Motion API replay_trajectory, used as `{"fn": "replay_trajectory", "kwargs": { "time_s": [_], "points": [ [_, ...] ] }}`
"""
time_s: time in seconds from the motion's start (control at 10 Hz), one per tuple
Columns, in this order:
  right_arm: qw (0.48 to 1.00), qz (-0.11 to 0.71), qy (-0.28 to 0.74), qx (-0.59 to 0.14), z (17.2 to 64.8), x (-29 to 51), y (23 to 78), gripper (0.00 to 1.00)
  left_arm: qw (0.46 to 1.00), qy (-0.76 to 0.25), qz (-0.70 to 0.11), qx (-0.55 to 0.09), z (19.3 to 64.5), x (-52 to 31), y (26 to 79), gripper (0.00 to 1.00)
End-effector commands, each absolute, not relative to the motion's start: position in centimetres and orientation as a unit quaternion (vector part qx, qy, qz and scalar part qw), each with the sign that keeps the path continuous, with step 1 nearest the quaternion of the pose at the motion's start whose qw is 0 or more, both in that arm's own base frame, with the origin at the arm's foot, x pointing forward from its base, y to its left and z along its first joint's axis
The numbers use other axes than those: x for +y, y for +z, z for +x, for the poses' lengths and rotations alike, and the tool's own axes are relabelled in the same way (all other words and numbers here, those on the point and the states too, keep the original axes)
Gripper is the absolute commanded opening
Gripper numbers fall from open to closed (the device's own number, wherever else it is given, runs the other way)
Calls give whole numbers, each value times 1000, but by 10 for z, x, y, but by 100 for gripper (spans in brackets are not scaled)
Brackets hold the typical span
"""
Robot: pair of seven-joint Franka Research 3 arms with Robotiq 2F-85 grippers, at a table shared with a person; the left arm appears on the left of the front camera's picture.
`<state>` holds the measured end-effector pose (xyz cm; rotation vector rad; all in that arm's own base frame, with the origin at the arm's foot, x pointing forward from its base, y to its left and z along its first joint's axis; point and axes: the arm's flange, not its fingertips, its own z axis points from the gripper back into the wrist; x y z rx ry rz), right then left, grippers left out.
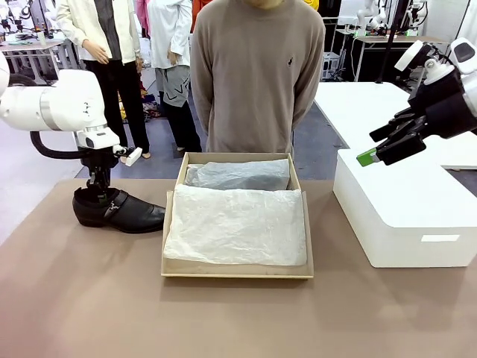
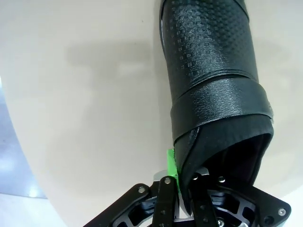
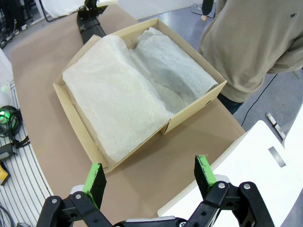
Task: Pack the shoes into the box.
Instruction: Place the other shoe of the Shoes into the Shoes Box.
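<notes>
A: Left gripper point(image 1: 100, 188) — how does it stand?
B: Pressed together on the shoe point(image 1: 123, 211), at the far side rim of the opening. Its wrist view has one finger inside the opening and the other outside, with a green pad point(image 2: 171, 163) flat against the leather. It pinches the rim and nothing else.
A: Where is the shoe?
B: On the table point(image 1: 89, 298), sole down, left of the box point(image 1: 237, 273). The toe points at the box's left wall and comes very near it. Touching or not, can't tell. The strap point(image 1: 112, 209) faces the camera.
A: The box?
B: Open, mid-table, long side running away from the robot. White tissue point(image 1: 235, 224) covers the near part and stays inside the left wall. At the far end the paper looks greyer and crumpled. What lies beneath the paper — hidden.
A: Right gripper point(image 1: 373, 146)?
B: Spread wide, holding nothing. It hangs in the air above the near-left corner of the white block point(image 1: 402, 216), well apart from the box. From its wrist camera both pads stand apart, with the box and tissue beyond them.
A: And the block?
B: On the table just right of the box, with a narrow gap between them.
A: Anyone at the table?
B: One person point(image 1: 257, 74) stands at the far side, straight behind the box, arms drawn behind the body.
</notes>
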<state>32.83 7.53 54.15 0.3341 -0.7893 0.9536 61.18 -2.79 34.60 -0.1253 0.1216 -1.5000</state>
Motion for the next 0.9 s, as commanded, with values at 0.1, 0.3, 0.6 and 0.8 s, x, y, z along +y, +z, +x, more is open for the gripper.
{"fn": "replay_trajectory", "kwargs": {
  "time_s": [0.1, 0.3, 0.6, 0.8],
  "points": [
    [799, 162, 445, -371, 329, 75, 541, 100, 734, -675, -42, 64, 604, -25, 357, 0],
    [799, 162, 445, -371, 329, 75, 541, 100, 731, -676, -63, 67, 608, -14, 380, 0],
    [799, 162, 445, -371, 329, 75, 541, 100, 730, -679, -61, 48, 621, -3, 433, 0],
    [799, 162, 445, -371, 329, 75, 541, 100, 759, -644, -76, 49, 629, -1, 465, 0]
  ]
}}
